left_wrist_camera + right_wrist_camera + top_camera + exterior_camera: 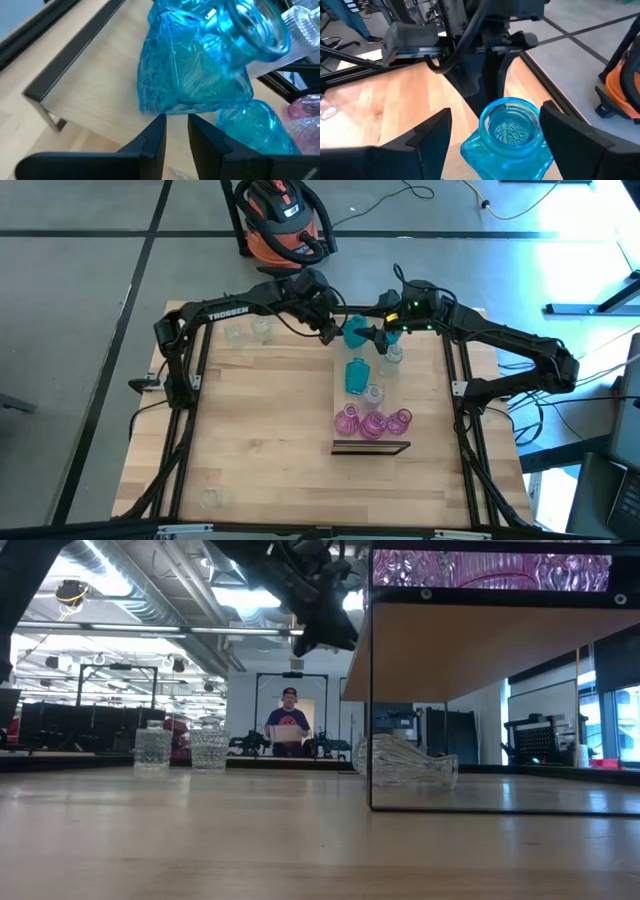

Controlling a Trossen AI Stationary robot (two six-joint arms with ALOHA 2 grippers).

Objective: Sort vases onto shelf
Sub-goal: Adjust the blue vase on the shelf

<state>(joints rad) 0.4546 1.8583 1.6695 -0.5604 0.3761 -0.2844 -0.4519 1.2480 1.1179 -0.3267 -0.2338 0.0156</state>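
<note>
Both arms meet over the far end of the shelf [372, 395], where a teal vase [357, 333] sits between them. The right end effector [495, 132] is released, its fingers spread wide on either side of the vase's open neck without touching the glass. The left end effector [176, 131] sits just beside the vase's body with its two fingers close together and nothing between them; whether the tips press the glass is hard to tell from its wrist view.

In the left wrist view the vase looks tilted, its neck leaning away from the fingers. That is the main risk, in my judgement: if the vase is not resting flat on the board, a nudge from either arm could tip it over the shelf's edge onto the tabletop [260, 430], or into the second teal vase [357, 375] lying near it on the shelf. Farther along are a small clear vase [375, 392] and three pink vases [372, 421] by the dark end. Another clear vase [393, 356] stands close to the right arm and could be clipped as that arm moves.

The two end effectors are also very near each other, so a careless pull-back could make them collide. Glass is slick; a partial pinch on the neck could let it slip.

Two clear vases [247, 331] wait on the tabletop at the far left, and one [405, 762] lies on its side under the shelf.
</note>
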